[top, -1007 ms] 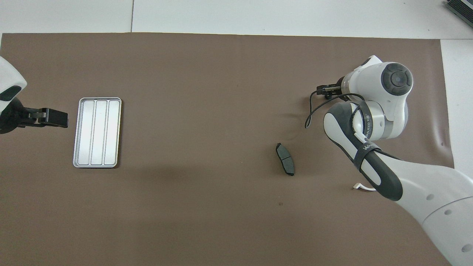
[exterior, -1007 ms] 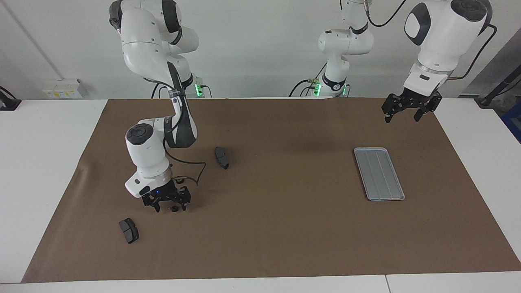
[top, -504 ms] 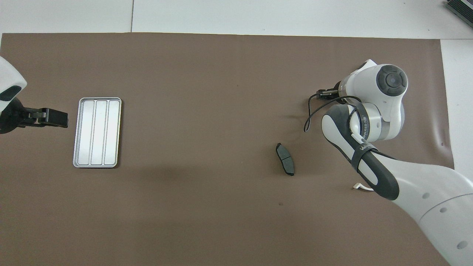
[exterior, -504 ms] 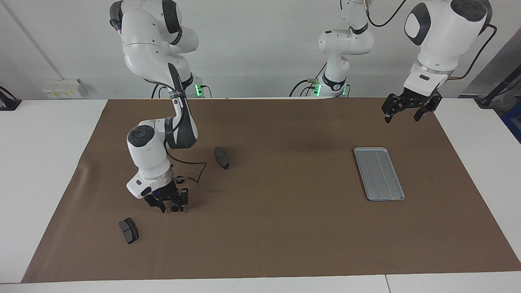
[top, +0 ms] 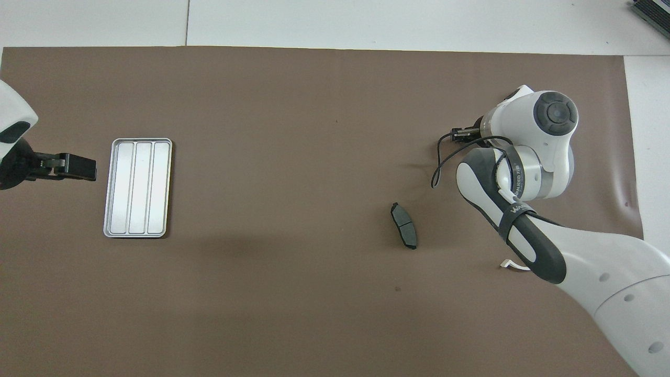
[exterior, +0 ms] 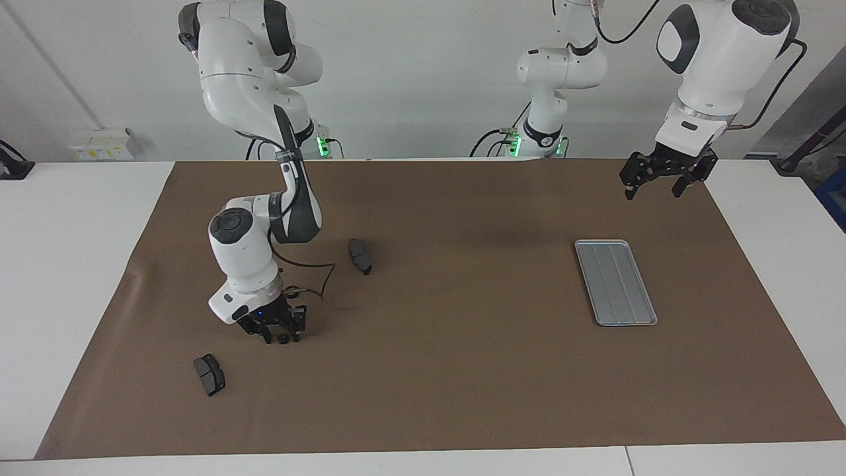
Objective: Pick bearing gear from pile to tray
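Gear (exterior: 283, 338) at right gripper (exterior: 277, 335); no legible labels.

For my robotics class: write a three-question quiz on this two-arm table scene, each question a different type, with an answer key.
1. True or false: the tray holds a gear.
2. Multiple choice: the right pincer is (A) over the tray, (B) low at a small black gear on the brown mat, (C) on a brake pad.
3. Fill in: the left pincer hangs in the air, nearer the robots than the ____.

Key: 1 false, the tray is empty. 2 B. 3 tray.
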`<move>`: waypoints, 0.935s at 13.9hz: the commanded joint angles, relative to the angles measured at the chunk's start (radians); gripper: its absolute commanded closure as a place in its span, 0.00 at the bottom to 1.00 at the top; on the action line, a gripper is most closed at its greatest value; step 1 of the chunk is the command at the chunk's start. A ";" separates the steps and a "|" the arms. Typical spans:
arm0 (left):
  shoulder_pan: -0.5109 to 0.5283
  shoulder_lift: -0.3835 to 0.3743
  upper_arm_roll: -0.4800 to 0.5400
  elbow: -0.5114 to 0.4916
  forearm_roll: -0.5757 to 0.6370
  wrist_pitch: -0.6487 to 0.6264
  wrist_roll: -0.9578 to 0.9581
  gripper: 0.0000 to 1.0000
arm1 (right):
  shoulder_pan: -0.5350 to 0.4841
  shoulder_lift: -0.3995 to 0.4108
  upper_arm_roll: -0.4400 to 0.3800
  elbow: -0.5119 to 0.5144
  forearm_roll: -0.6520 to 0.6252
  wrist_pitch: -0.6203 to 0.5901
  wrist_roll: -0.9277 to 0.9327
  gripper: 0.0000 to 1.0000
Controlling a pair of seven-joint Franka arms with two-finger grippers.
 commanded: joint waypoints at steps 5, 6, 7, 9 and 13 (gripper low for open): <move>0.005 -0.033 0.000 -0.038 -0.007 0.016 0.017 0.00 | -0.003 -0.004 0.005 -0.006 0.002 -0.018 0.000 1.00; 0.005 -0.033 0.000 -0.038 -0.006 0.016 0.017 0.00 | -0.003 -0.004 0.005 -0.006 0.002 -0.019 0.002 1.00; 0.005 -0.033 0.000 -0.038 -0.007 0.016 0.015 0.00 | -0.003 -0.004 0.005 -0.005 0.002 -0.021 0.002 1.00; 0.005 -0.033 0.000 -0.038 -0.007 0.017 0.017 0.00 | -0.003 -0.008 0.005 0.000 0.002 -0.025 0.003 1.00; 0.005 -0.033 0.000 -0.038 -0.005 0.016 0.017 0.00 | 0.013 -0.103 0.006 0.012 0.005 -0.140 0.089 1.00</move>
